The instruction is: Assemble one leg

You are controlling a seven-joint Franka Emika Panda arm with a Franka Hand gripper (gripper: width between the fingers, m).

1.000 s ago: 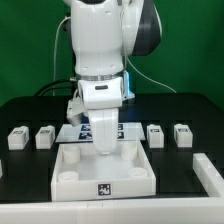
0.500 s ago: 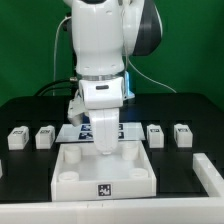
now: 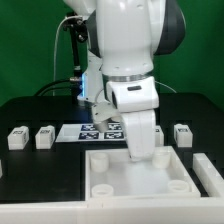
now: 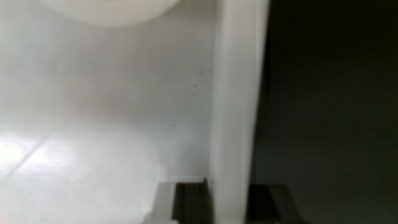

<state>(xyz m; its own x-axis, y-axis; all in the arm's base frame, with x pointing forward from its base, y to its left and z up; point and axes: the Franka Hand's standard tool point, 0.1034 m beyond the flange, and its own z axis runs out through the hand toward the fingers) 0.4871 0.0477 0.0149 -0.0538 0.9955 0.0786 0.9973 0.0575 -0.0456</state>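
- Clamping rim of large white square plastic panel [image 3: 122, 178] with narrowed hand [image 3: 141, 156]; probably positioning it.
- Next, likely: keeping hold of the rim, sliding the panel further right.

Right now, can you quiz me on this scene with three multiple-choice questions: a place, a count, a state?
1. Where is the pincer? A) high in the air B) down at the white panel C) over the wires
2. How many legs show in the exterior view? A) one B) six C) five
3. The panel's visible sockets are: A) empty B) plugged C) taped
Answers: B, it sits at the panel's wall; C, three at the exterior view's left, two at its right; A, no leg sits inside.
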